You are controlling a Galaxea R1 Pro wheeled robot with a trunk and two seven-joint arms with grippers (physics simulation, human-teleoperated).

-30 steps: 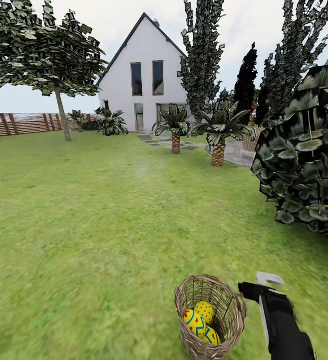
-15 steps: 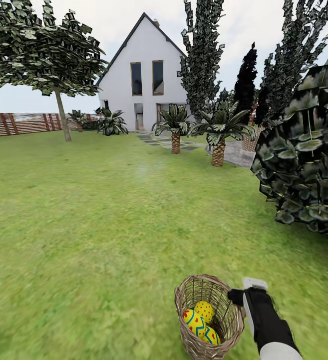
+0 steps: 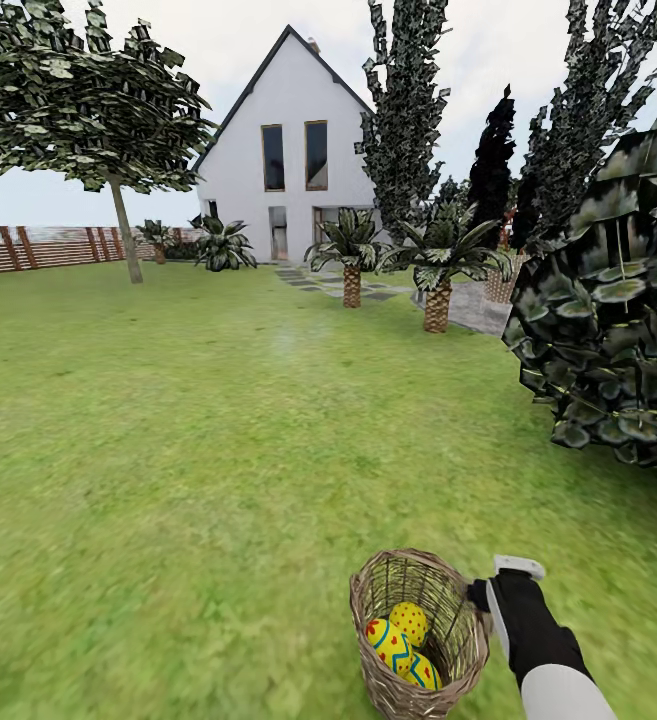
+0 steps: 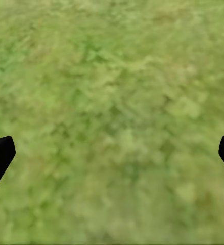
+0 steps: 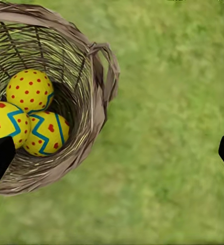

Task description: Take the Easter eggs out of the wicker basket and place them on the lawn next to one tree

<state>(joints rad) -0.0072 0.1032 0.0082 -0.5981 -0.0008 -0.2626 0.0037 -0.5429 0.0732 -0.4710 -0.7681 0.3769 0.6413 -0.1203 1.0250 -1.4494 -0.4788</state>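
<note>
A wide lawn (image 3: 168, 450) runs to a white house (image 3: 288, 150) at 12 o'clock. The wicker basket (image 3: 420, 632) stands at 5 o'clock, all three Easter eggs (image 5: 30, 118) inside. The right gripper (image 5: 112, 153) hangs wide beside its rim; the left gripper (image 4: 112, 153) gapes over grass.

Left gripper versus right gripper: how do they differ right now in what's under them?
The right gripper hangs at the wicker basket's rim, with the three Easter eggs in its wrist view; the left gripper hangs over bare lawn. In the head view the right gripper sits beside the basket's handle. Both have their fingers spread wide and hold nothing.
</note>
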